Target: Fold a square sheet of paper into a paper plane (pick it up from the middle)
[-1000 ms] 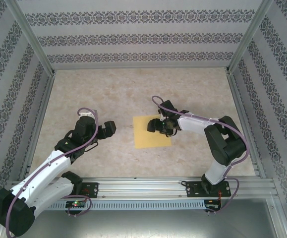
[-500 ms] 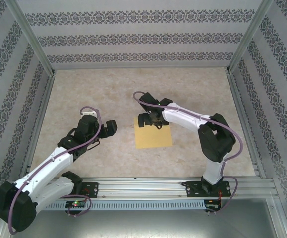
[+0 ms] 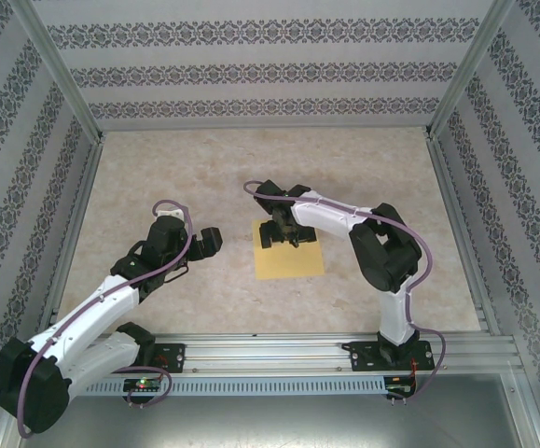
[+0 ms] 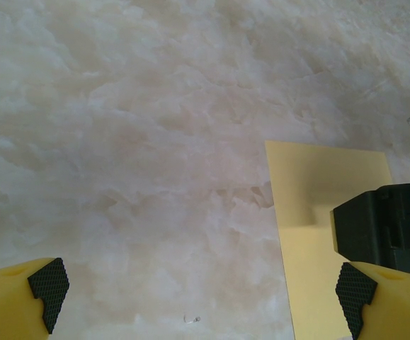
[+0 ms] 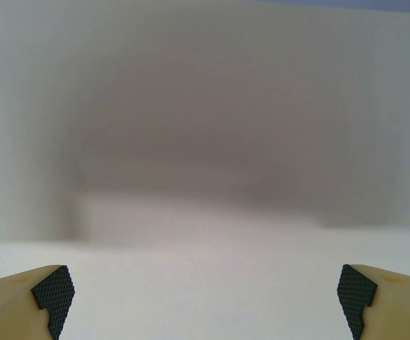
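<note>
The square sheet of paper (image 3: 289,260) lies flat and unfolded on the marble table (image 3: 186,168), yellow-orange and roughly central. My right gripper (image 3: 279,233) hangs low over the sheet's far half, jaws wide open, nothing between them. In the right wrist view the pale paper (image 5: 205,142) spreads under the right gripper (image 5: 205,304). My left gripper (image 3: 209,241) is open above bare table, left of the sheet and apart from it. The left wrist view shows the left gripper (image 4: 201,294) empty, the sheet (image 4: 311,234) to its right, and the right gripper's black body (image 4: 385,223) on the paper.
Patterned walls (image 3: 270,75) and aluminium posts (image 3: 60,70) box in the table on three sides. A metal rail (image 3: 279,350) carrying both arm bases runs along the near edge. Bare marble lies beyond and beside the sheet.
The right arm turned its wrist over the sheet's far half, and its jaws widened. The left arm barely moved.
</note>
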You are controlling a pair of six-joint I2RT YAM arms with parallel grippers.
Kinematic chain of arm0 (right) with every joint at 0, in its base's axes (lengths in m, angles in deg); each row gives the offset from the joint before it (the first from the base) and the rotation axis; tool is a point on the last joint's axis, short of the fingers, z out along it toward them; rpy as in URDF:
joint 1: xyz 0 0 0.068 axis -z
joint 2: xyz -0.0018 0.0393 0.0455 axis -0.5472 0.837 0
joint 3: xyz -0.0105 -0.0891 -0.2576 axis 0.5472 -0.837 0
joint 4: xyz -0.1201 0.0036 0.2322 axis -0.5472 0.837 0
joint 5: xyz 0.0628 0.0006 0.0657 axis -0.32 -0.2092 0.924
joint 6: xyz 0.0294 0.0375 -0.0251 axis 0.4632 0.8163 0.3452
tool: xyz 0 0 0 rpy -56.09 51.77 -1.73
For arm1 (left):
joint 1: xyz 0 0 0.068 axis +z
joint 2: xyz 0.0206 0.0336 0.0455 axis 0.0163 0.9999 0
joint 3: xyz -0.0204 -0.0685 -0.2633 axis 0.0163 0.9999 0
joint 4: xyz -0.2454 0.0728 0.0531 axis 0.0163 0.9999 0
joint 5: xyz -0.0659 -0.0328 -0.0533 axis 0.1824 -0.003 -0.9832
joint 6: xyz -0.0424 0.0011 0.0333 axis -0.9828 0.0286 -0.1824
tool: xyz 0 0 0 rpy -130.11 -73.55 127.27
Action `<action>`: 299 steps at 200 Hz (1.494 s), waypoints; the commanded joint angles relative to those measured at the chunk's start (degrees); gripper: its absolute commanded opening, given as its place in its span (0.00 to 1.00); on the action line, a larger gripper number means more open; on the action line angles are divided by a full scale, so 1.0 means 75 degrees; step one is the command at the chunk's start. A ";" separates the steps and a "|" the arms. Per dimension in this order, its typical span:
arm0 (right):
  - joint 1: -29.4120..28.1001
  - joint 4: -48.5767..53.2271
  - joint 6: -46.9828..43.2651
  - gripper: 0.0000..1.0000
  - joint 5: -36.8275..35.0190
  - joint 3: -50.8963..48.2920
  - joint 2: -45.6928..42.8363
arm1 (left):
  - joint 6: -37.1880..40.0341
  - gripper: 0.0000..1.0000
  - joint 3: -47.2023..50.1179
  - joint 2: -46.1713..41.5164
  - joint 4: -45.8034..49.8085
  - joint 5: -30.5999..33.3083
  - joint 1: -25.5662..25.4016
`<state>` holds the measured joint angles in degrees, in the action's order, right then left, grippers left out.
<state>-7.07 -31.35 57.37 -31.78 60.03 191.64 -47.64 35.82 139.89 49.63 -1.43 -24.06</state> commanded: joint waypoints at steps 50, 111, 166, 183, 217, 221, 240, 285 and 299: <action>0.0045 -0.0136 0.0061 0.98 0.0443 -0.0388 0.0704 | 0.0070 1.00 0.0088 0.0044 -0.0203 -0.0081 0.0070; 0.0057 -0.0404 0.0046 0.94 0.0737 -0.0557 0.0641 | 0.0036 1.00 0.0096 0.0036 -0.0177 -0.0128 0.0075; 0.0077 -0.0427 0.0052 0.91 0.0773 -0.0521 0.0614 | -0.0013 1.00 0.0125 0.0025 -0.0133 -0.0169 0.0071; 0.0080 -0.0414 0.0034 0.90 0.0779 -0.0458 0.0572 | -0.0020 1.00 0.0133 0.0024 -0.0156 -0.0152 0.0074; 0.0077 -0.0330 0.0040 0.86 0.0797 -0.0231 0.0436 | -0.0005 1.00 0.0126 0.0022 -0.0131 -0.0151 0.0074; 0.0078 -0.0341 0.0047 0.85 0.0806 -0.0228 0.0409 | -0.0003 1.00 0.0109 0.0011 -0.0124 -0.0148 0.0075; 0.0087 -0.0467 0.0046 0.78 0.1014 -0.0228 0.0233 | -0.0005 1.00 0.0108 0.0010 -0.0109 -0.0152 0.0067; 0.0084 -0.0658 0.0110 0.59 0.1168 -0.0213 -0.0295 | -0.0038 1.00 0.0115 -0.0031 -0.0086 -0.0175 0.0074; 0.0093 -0.0905 0.0163 0.54 0.1275 -0.0336 -0.0585 | -0.0038 1.00 0.0124 -0.0048 -0.0074 -0.0158 0.0067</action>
<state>-6.70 -35.79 57.66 -24.50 58.44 191.93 -47.69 35.91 140.15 49.65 -2.22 -24.06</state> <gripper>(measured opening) 0.565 0.999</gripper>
